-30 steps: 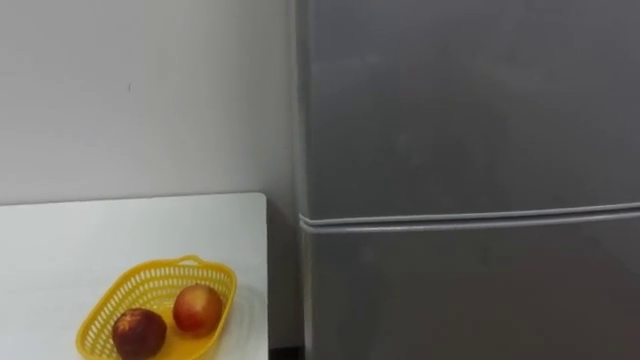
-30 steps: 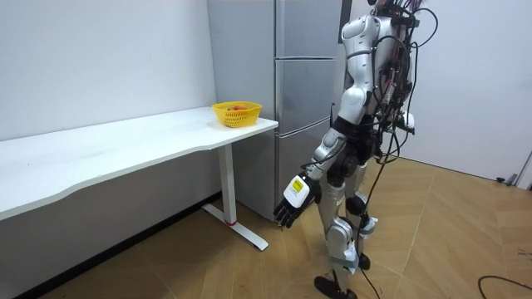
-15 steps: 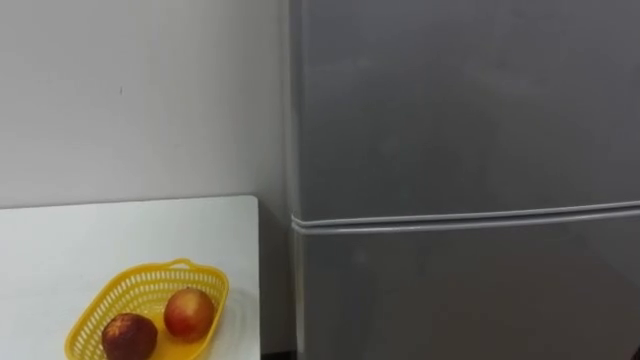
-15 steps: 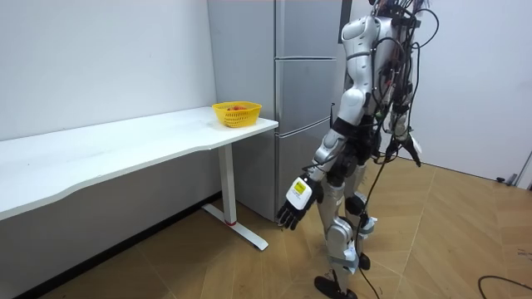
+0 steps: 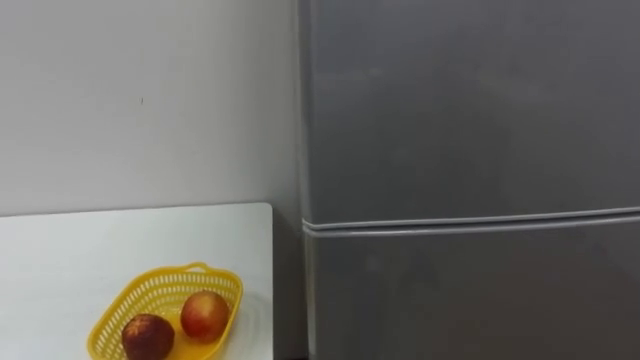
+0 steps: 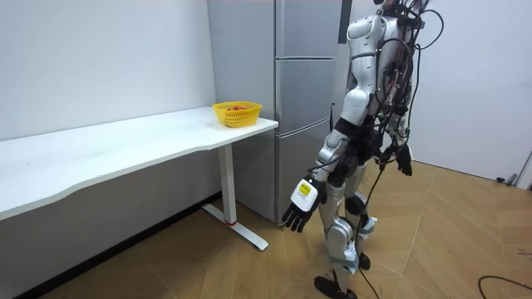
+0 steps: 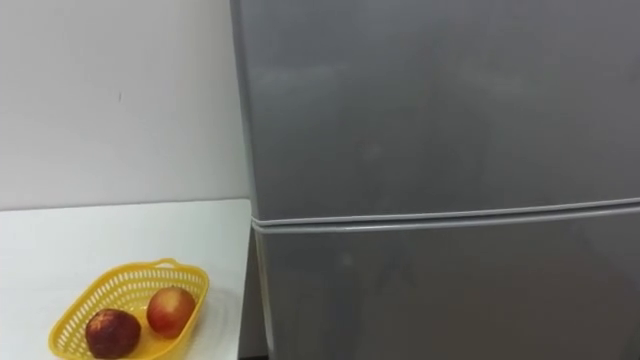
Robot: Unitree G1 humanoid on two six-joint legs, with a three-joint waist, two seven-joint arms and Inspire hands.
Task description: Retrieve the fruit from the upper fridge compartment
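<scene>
**Eye views.** You face a grey fridge [image 5: 470, 200] that stands just beside the right edge of a white table [image 5: 60, 250]. Its upper door [image 5: 470, 100] and lower door [image 5: 470, 300] are both closed, with a thin seam [image 5: 470, 222] running between them. Whatever the upper compartment holds is hidden from you behind the closed door. Near the table's right edge sits a yellow basket [image 5: 115, 315] holding two fruits side by side. The dark red fruit [image 5: 148, 336] lies on the left and the paler fruit [image 5: 204, 314] on the right, close together.

**Room view.** Your robot stands upright on the wooden floor [image 6: 465, 224], close before the fridge and facing it. Its left hand [image 6: 301, 201] hangs at knee height, fingers loosely spread and holding nothing. Its right hand [image 6: 404, 161] hangs by the hip, and you cannot tell its state.
</scene>
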